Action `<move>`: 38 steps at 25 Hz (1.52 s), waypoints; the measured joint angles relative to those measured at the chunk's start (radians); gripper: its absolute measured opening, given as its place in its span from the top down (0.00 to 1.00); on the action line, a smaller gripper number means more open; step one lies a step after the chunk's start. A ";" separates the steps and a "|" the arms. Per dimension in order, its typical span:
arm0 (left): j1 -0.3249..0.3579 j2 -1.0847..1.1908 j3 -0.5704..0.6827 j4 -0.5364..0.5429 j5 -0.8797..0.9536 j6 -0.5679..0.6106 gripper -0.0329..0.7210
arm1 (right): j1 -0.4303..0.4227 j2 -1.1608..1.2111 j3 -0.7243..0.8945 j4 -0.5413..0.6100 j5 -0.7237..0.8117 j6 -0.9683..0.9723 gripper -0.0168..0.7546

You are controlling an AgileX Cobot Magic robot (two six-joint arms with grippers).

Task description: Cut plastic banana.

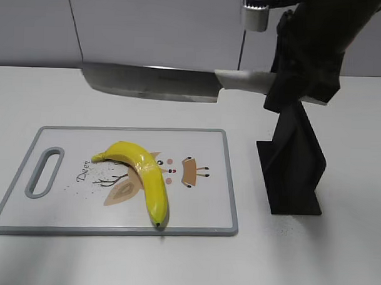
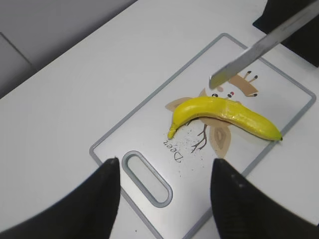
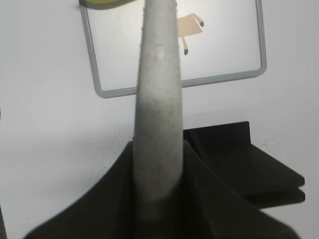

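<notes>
Banana (image 1: pixel 141 176), plastic and yellow, lies on my cutting board (image 1: pixel 200 211), its dark tip near the board's near edge. From outside I see the right gripper (image 1: pixel 291 83) clenched on the knife (image 1: pixel 155 82), blade level above the board's far side; the black stand (image 1: pixel 293 165) sits right of it. Only the left wrist view shows the left gripper (image 2: pixel 164 191), fingers spread, hovering over the board's handle slot (image 2: pixel 147 178).

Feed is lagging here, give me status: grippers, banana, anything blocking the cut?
Right gripper shut on knife, blade above cutting board. Left gripper open, empty. Banana uncut on board. Black knife stand beside the board, nothing in the way.
</notes>
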 joint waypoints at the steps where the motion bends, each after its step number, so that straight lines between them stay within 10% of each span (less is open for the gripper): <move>1: -0.012 0.036 -0.034 -0.001 0.015 0.013 0.21 | 0.009 0.012 -0.005 0.001 0.000 -0.013 0.77; 14: -0.357 0.303 -0.136 0.223 0.054 0.062 0.22 | 0.092 0.109 -0.082 0.007 -0.002 -0.068 0.77; 22: -0.412 0.423 -0.136 0.274 0.028 0.062 0.25 | 0.092 0.109 -0.085 0.013 -0.002 -0.068 0.77; 25: -0.412 0.443 -0.136 0.278 0.000 0.062 0.36 | 0.092 0.109 -0.085 0.013 -0.007 -0.069 0.77; 30: -0.413 0.455 -0.136 0.278 -0.001 0.070 0.89 | 0.092 0.109 -0.085 0.011 -0.026 -0.069 0.77; 38: -0.414 0.510 -0.137 0.277 0.002 0.097 0.95 | 0.092 0.122 -0.085 -0.008 -0.050 -0.082 0.77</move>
